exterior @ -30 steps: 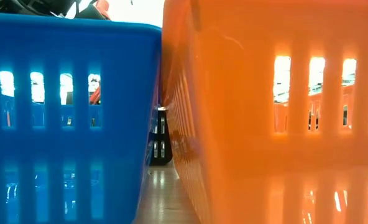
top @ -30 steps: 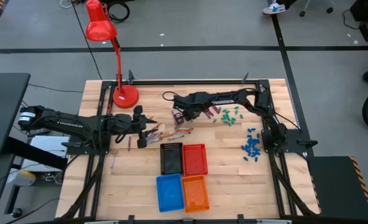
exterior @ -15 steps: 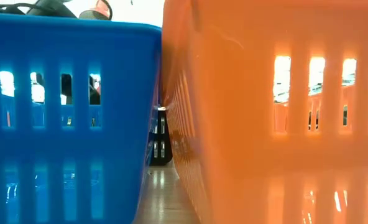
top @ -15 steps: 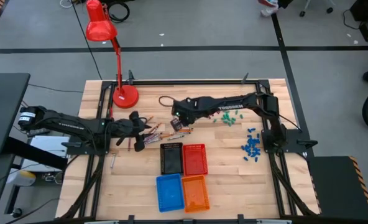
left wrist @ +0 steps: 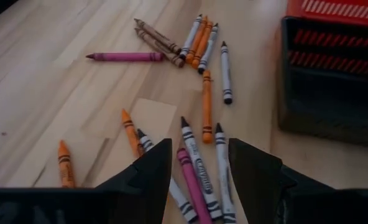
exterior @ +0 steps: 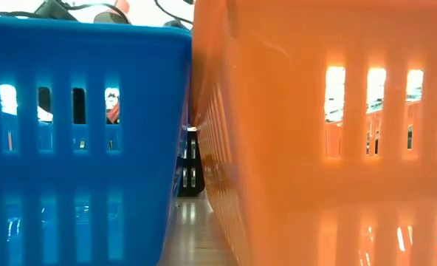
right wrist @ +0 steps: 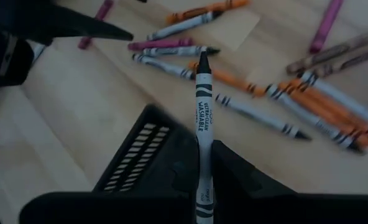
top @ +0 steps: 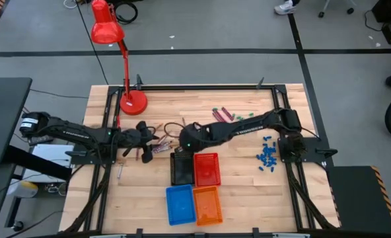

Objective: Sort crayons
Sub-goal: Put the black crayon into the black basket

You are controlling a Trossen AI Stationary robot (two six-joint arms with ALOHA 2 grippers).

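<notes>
The right gripper (right wrist: 202,180) pinches a grey crayon (right wrist: 202,124) just above the black basket (right wrist: 140,162). The left gripper (left wrist: 199,165), fingers spread, hovers over the loose crayons (left wrist: 196,46) in front of it.

High view: even, bright light, wooden worktop (top: 242,175) w/ only soft shadows, sharp overall. Low view: camera v. close to blue basket (exterior: 85,133) & orange basket (exterior: 322,125); both soft-focus, backlit, slots glowing white, sheen & reflections on the surface below. Left wrist view: crayons (left wrist: 199,43) fairly sharp, near dark fingers (left wrist: 147,180) blurred, mild glare on wood. Right wrist view: held grey crayon (right wrist: 202,106) crisp; background crayons blurred, esp. toward the edges.
</notes>
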